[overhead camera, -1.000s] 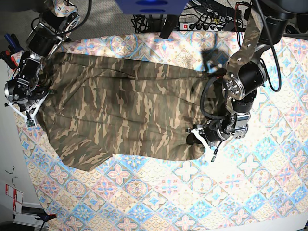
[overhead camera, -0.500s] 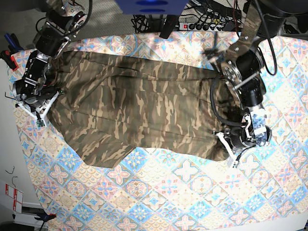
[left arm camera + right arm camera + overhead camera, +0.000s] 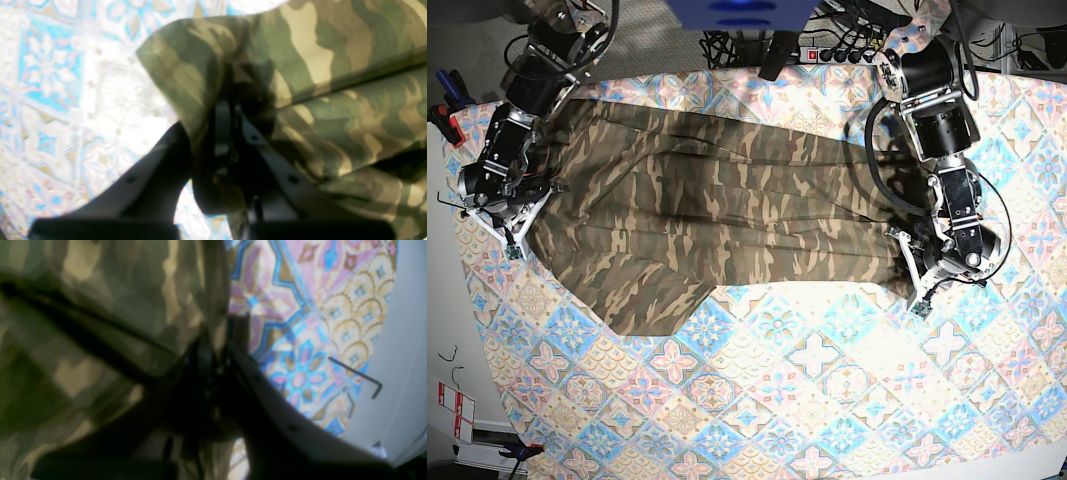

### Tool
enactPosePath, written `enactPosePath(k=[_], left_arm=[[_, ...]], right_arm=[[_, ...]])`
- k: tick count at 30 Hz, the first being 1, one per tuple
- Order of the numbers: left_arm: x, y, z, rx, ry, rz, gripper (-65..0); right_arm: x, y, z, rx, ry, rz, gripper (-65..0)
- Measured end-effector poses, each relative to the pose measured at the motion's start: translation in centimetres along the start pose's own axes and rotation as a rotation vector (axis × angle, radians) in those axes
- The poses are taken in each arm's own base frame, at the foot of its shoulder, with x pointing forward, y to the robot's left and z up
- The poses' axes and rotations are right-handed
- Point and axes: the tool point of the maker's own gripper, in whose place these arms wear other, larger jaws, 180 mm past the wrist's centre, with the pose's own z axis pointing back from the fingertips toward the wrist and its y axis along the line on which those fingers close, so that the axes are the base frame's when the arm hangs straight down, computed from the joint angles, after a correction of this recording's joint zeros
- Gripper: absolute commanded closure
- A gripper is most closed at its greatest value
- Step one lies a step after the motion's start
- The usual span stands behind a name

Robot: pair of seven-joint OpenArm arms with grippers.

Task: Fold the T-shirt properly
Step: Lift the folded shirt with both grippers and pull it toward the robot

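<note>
The camouflage T-shirt (image 3: 717, 220) lies stretched across the patterned tablecloth (image 3: 827, 380), with a sleeve pointing to the front left. At the shirt's right end my left gripper (image 3: 914, 285) is shut on a bunched fold of the cloth. The left wrist view shows this gripper (image 3: 229, 113) with the T-shirt (image 3: 333, 100) draped over its closed fingers. At the left end my right gripper (image 3: 515, 232) is shut on the shirt's edge. In the blurred right wrist view that gripper (image 3: 217, 350) pinches the T-shirt (image 3: 100, 306) hem just above the tablecloth.
A power strip with cables (image 3: 847, 50) lies behind the table. A thin black L-shaped key (image 3: 360, 376) rests at the tablecloth's left border, by the pale table edge (image 3: 407, 340). Red-handled tools (image 3: 442, 115) sit at the far left.
The left gripper has carried its end of the shirt to the right, pulling the cloth longer and flatter. The right gripper has shifted slightly right, still holding its end.
</note>
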Motion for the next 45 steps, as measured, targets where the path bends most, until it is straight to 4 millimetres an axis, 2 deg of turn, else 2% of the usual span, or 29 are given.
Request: enactPosePath(k=[9,12,15,20,23,27,31,35,37,41,45], left_arm=[[-1.9,1.3,2.7,0.090,0.043,-0.035,-3.2],[-1.3,1.9,3.9,0.128,0.022,-0.046,-3.2],[-1.7,2.4,5.1,0.167,0.035,-0.063,-3.3],[-3.7,1.5,5.3,0.158,0.080,-0.076,-3.3],[-5.1,1.2,5.1,0.149,0.109,-0.075,-3.2],[-5.6,0.9,5.1,0.144,0.117,-0.075,-3.2],[-5.8,1.2,5.2,0.150,0.122,-0.071,-3.2],[-6.6,2.7,5.7,0.177,0.125,-0.014,-3.2],[-7.1,3.4,6.0,0.191,0.123,0.017,-3.2],[-8.3,4.9,6.6,0.218,0.141,0.033,-3.2],[-8.5,6.4,7.1,0.244,0.145,0.028,-3.2]], right_arm=[[0.1,0.4,-0.1,0.010,-0.008,-0.011,-1.1],[0.1,1.2,0.0,0.017,-0.010,-0.024,-1.1],[-0.3,0.7,1.0,-0.009,-0.035,-0.020,-1.1],[-2.7,0.4,2.1,-0.040,0.065,-0.009,-1.1],[-3.4,0.4,2.6,-0.050,0.075,-0.004,-1.1],[-4.0,0.2,3.8,-0.063,0.053,-0.011,-1.0],[-2.0,-0.5,5.2,-0.070,-0.064,-0.058,-1.2],[-2.7,0.7,4.0,-0.024,0.016,-0.051,-1.1],[-1.1,0.6,3.4,-0.024,0.019,-0.053,-1.1],[4.0,0.1,2.4,-0.013,-0.062,-0.054,-1.2],[6.0,1.1,1.1,0.038,-0.038,-0.049,-1.2]])
